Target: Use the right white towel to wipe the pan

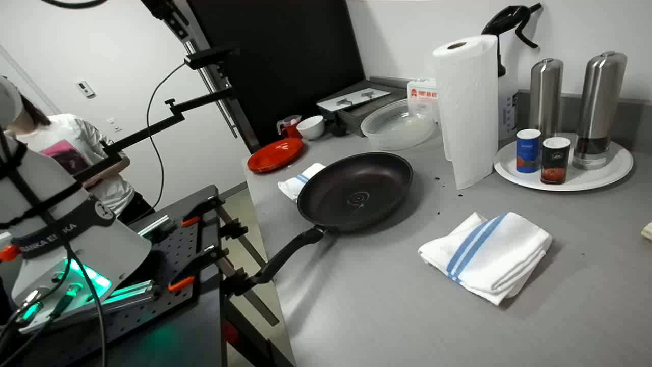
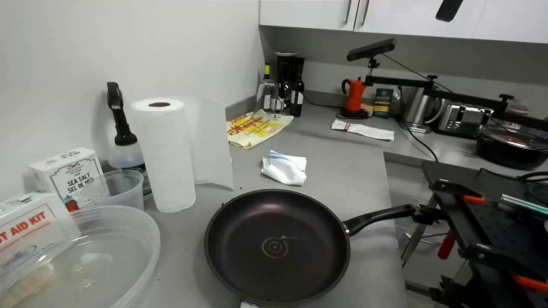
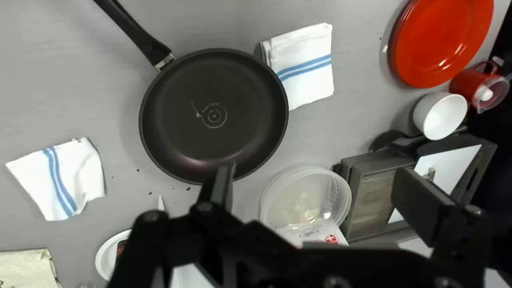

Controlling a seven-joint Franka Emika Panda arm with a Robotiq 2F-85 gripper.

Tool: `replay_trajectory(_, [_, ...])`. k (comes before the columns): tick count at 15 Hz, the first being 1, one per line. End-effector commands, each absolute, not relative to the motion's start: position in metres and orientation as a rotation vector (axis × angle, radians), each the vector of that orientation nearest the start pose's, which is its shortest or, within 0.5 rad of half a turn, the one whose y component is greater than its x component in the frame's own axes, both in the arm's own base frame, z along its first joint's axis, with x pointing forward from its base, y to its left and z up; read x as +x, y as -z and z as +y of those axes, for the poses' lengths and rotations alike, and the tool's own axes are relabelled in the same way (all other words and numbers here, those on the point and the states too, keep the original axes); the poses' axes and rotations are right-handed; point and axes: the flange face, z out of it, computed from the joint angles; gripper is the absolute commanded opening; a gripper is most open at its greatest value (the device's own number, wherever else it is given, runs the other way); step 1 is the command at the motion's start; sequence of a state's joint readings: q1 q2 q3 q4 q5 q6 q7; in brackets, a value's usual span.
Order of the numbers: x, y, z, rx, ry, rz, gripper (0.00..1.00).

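While the jaws stand wide apart in the wrist view, with nothing gripped, we judge that no wiping is yet under way and that the cloth must be fetched before it can be. Closest to the arm's base (image 1: pixel 86 244) comes the handle (image 3: pixel 132 29) of the pan (image 3: pixel 216 116), which seems to jut past the edge of the counter (image 1: pixel 367 316) in both exterior views. If we pressed sideways too hard, or knocked that handle, the pan could swivel or slide towards the drop. Partly hidden by the pan's rim is the left towel (image 3: pixel 310 66), blue-striped as well; mixing the 2 up would spoil the task, and we cannot tell whether the pan rests on it. Farther along, dark specks (image 3: pixel 150 193) lie on the counter; dragged low, the cloth might gather them and leave them in the pan. Farther still, near the pan yet apart from it, sits what we take for the right towel (image 3: pixel 60 180), on the arm's own right. As it lies so flat, the jaws might skim over it, or nip only the top layer and let the fold fall open. It looks white and soft, folded to a rough square, its corners slightly rumpled. Across its middle run 2 blue stripes (image 1: pixel 467 244), and in an exterior view stacked layers (image 1: pixel 519 278) show along 1 side.
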State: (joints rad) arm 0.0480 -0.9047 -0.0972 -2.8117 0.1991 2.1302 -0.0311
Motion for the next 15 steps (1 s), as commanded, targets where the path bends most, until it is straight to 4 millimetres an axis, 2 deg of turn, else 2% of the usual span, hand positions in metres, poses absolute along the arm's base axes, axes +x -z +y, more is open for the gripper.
replay_trajectory(1, [0.3009,-0.4547,-0.0043,-2.874,0.299,0.111,1.00])
replay_trajectory(4, [0.3004,-0.4454,-0.0037,-2.878,0.266,0.114,1.00])
replay_trajectory(15, [0.3006,-0.4451,-0.0037,-2.879,0.265,0.114,1.00])
